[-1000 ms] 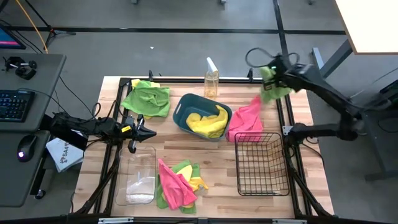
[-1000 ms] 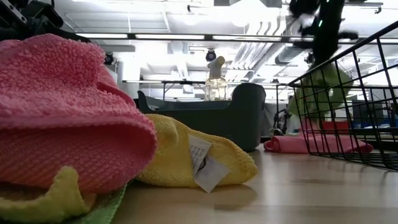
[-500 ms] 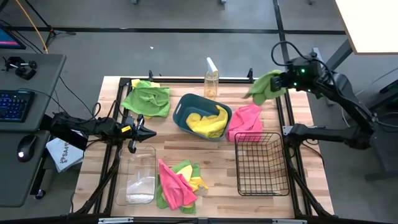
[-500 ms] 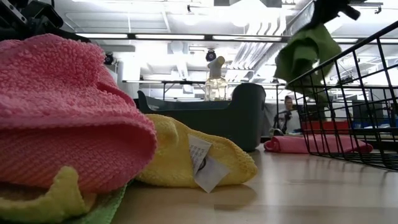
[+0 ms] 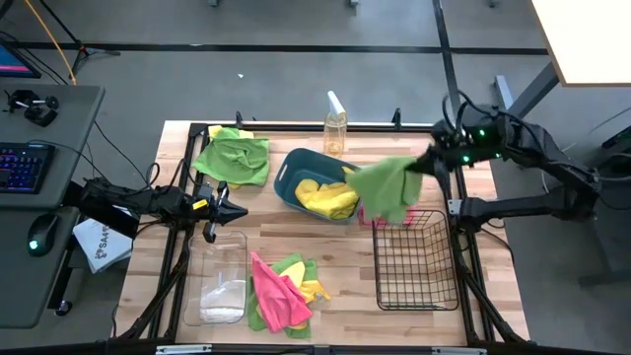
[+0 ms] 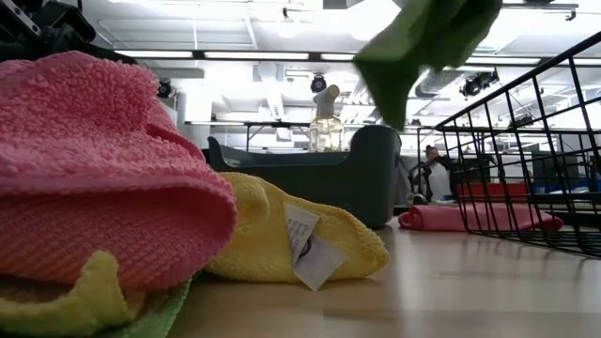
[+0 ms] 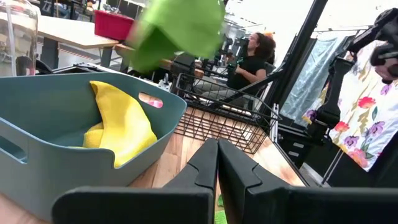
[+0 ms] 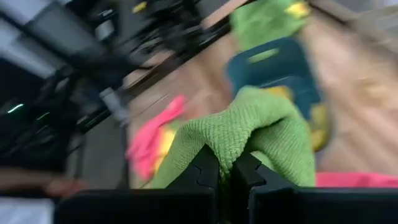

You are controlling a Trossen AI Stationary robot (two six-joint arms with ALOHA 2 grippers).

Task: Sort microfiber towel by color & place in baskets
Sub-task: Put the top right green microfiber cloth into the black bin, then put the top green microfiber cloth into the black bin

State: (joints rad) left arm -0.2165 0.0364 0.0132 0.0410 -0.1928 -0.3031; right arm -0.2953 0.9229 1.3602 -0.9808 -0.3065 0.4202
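Observation:
My right gripper (image 5: pixel 426 164) (image 8: pixel 225 163) is up in the air over the table's right side, shut on a green towel (image 5: pixel 385 185) (image 6: pixel 427 42) (image 7: pixel 180 28). The towel floats above the wire-mesh basket's far rim (image 5: pixel 414 219) and a pink towel (image 5: pixel 367 213) lying on the table. The teal tub (image 5: pixel 296 170) (image 7: pixel 62 118) holds a yellow towel (image 5: pixel 325 195). My left gripper (image 5: pixel 237 209) (image 7: pixel 217 155) waits shut, near the far end of the clear tub (image 5: pixel 225 281). More green towels (image 5: pixel 234 158) lie at the far left. A pink, yellow and green pile (image 5: pixel 281 286) sits at the near edge. My right gripper pinches a bunched fold of the green towel (image 8: pixel 229 142) between its two fingers, several layers thick. The towel is lifted clear of everything. It streams out from the fingers toward the table's left, loose and billowing.
A spray bottle (image 5: pixel 336 126) stands at the far edge behind the teal tub. The near pile's pink towel (image 6: pixel 94 169) and a tagged yellow one (image 6: pixel 282 239) fill the low view's foreground. A seated person (image 7: pixel 252 59) shows in the room beyond.
My right gripper has carried the green towel up from the far right corner and swung toward the near edge. The towel has risen clear and swept leftward, from beside the pink towel to above it and the wire basket's far rim.

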